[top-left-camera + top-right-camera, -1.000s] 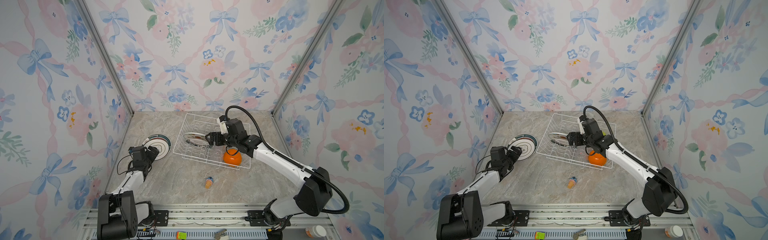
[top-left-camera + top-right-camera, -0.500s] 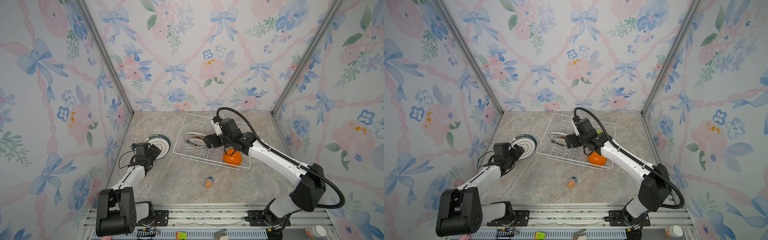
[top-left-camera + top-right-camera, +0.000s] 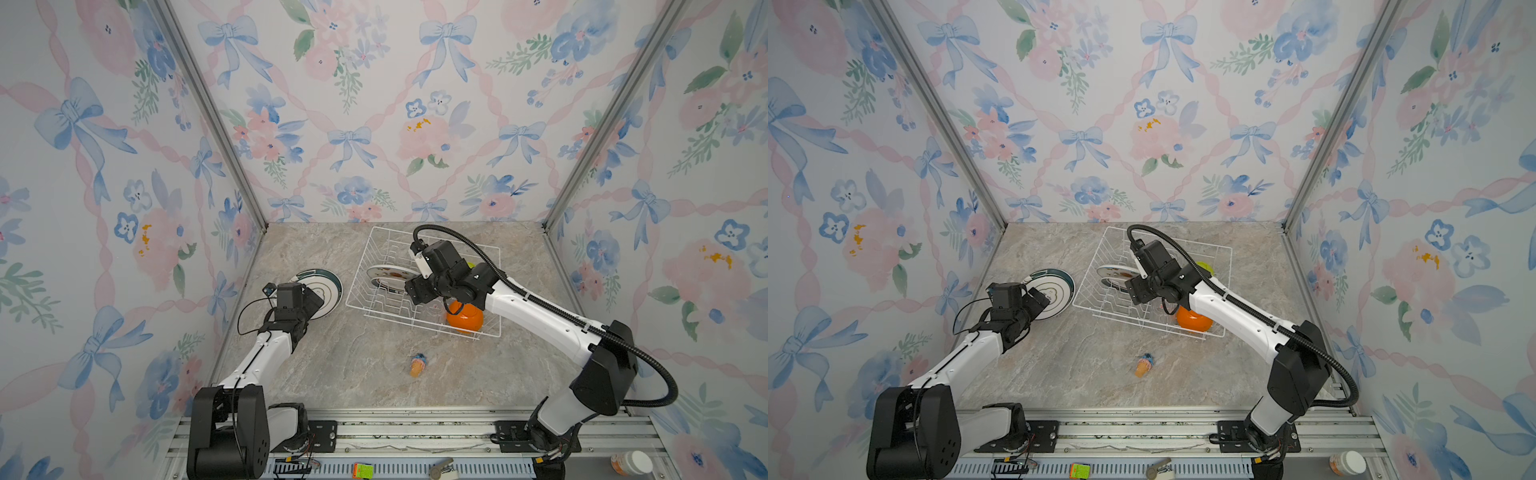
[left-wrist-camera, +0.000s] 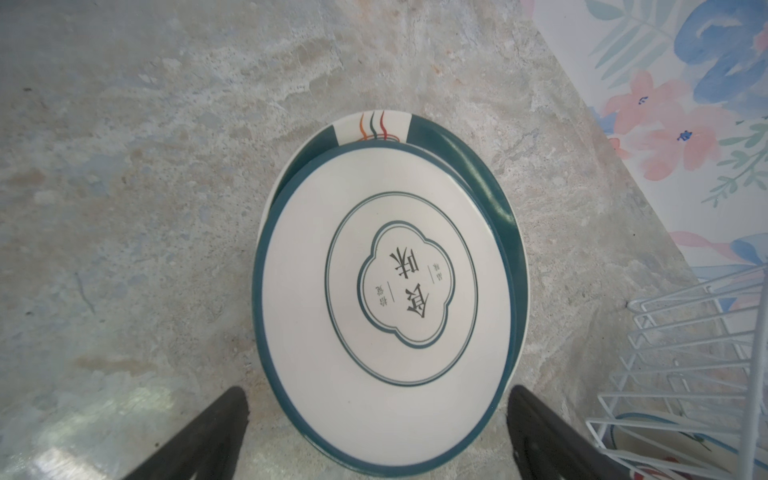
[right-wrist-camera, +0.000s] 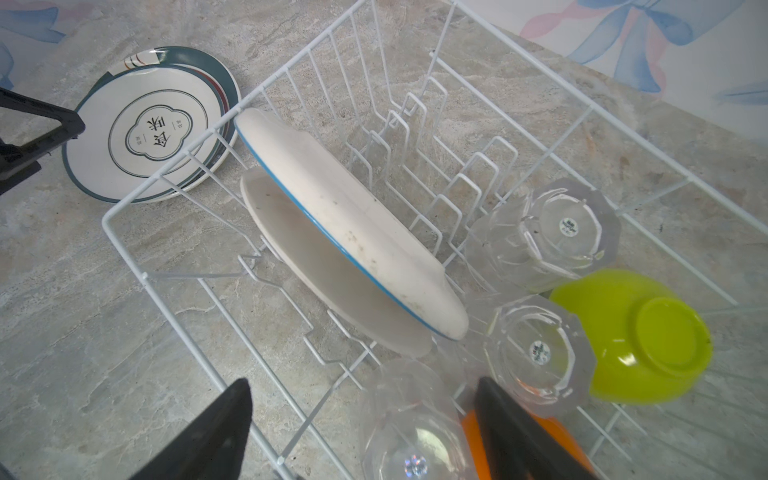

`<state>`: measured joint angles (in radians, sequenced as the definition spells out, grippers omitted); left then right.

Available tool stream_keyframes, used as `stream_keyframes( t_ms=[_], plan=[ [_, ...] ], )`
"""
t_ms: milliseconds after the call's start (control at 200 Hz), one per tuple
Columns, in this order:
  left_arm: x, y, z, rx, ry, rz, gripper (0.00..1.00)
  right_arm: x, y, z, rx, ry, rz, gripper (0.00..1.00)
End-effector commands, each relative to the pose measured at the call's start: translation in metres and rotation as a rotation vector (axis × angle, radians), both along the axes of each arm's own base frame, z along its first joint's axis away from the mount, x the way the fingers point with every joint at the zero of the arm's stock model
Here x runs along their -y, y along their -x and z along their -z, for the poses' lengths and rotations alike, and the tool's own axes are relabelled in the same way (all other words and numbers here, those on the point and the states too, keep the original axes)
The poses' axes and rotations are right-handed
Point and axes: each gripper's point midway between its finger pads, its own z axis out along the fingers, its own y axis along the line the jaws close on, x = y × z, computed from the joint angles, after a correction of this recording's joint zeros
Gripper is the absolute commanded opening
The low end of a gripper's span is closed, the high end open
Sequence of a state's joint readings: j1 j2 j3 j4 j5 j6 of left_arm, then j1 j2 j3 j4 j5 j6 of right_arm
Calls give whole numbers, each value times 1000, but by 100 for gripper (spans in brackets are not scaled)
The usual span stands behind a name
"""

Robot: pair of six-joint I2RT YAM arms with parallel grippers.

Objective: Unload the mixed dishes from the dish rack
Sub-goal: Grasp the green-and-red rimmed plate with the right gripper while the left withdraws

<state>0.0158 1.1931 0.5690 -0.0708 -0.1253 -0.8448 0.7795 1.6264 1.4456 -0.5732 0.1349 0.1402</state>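
Right now the right gripper (image 5: 361,384) is above the dish rack (image 3: 376,299). Its two black fingers (image 5: 216,436) are spread apart, and a clear glass (image 5: 409,419) lies below them. Both fingers are off the glass. Nothing is gripped.

Two more glasses (image 5: 552,232) (image 5: 536,353) sit upside down in the rack close by. The lime-green bowl (image 5: 640,345) is next to them, upside down too. The orange bowl (image 3: 465,318) sits in the near corner of the rack, and the right arm hides part of it in both top views.

Two white plates lean against the prongs in the rack. The blue-rimmed plate (image 5: 349,224) is on top, and the plain white plate (image 5: 328,286) is tucked under it.

The left gripper (image 4: 378,392) is outside the rack, low over the marble table (image 3: 353,374). It is opened wide and has nothing in it. Right in front of it two plates lie flat in a stack, just beside the rack. The emblem plate (image 4: 382,286) is on top, and the green-rimmed plate (image 4: 478,166) peeks out from under it.

A small orange-and-blue toy (image 3: 417,365) lies on the table, well apart from the rack.
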Motion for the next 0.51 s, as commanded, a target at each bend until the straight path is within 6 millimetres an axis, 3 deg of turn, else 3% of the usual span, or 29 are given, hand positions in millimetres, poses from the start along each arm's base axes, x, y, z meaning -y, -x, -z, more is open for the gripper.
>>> stream_keyframes(
  t_ms=[0,100,115,150,500],
  plan=[
    [12,-6,-23,54,4,56,98,-9,2,0,-12,6,-43,82],
    [17,-6,-30,80,18,67,98,-15,2,-3,-8,-23,-57,81],
    [18,-6,-31,83,20,70,98,-17,0,8,-25,-8,-57,80],
    [21,-6,-34,92,27,79,98,-18,-1,11,-32,-2,-59,80],
    [45,-6,-57,162,77,165,98,-28,-13,32,-65,36,-61,76]
  ],
)
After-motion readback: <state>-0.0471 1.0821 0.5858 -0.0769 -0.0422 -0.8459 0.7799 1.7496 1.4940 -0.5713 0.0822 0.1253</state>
